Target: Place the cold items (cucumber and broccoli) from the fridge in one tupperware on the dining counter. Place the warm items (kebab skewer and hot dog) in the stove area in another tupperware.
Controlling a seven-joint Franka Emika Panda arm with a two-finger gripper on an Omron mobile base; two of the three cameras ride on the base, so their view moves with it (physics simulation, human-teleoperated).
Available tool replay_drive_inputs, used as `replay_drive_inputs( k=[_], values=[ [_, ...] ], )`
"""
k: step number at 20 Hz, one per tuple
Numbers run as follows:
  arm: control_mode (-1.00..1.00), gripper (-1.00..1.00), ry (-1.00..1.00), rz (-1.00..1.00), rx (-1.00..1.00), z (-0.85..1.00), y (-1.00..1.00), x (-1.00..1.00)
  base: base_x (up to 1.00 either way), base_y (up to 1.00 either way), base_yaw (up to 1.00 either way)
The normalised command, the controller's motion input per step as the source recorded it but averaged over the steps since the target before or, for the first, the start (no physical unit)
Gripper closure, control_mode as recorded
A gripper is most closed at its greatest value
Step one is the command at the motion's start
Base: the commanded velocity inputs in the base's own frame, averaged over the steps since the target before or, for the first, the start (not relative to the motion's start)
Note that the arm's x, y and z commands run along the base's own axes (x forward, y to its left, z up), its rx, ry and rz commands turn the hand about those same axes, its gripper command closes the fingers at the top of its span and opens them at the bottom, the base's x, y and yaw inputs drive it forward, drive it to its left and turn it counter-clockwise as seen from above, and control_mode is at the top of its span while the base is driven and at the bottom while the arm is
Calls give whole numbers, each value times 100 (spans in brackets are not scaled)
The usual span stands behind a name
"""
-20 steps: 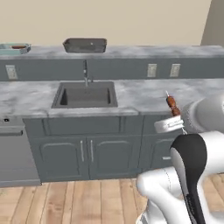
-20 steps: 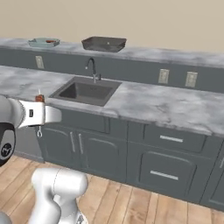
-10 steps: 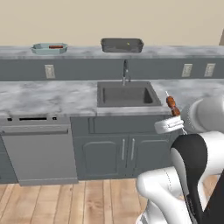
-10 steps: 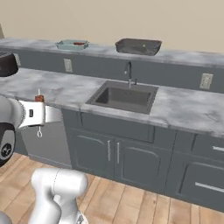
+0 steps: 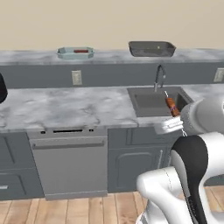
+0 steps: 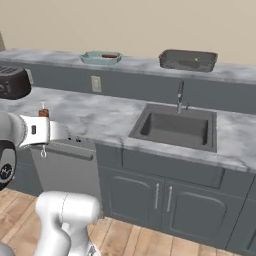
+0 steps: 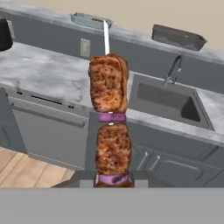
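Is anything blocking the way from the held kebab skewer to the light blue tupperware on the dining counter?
Nothing visible. The gripper holds the kebab skewer above the lower counter; the light blue tupperware sits on the raised dining counter beyond, with open space between.

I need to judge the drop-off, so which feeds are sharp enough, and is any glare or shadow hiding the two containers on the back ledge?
Hand view: skewer close and soft-edged. Left base view: even flat light, no glare, light tray and dark tray readable. Right base view: equally even, slightly soft, sink basin shaded.
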Motion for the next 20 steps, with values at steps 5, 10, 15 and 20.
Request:
replay_drive_inputs(
  k=[5,10,15,20],
  values=[
    [100,100,0,0,0,0,0,0,81,71,-8],
    [100,100,0,0,0,0,0,0,18,100,-2],
    [100,100,0,0,0,0,0,0,2,100,0],
    [100,100,0,0,0,0,0,0,0,100,0]
  ],
)
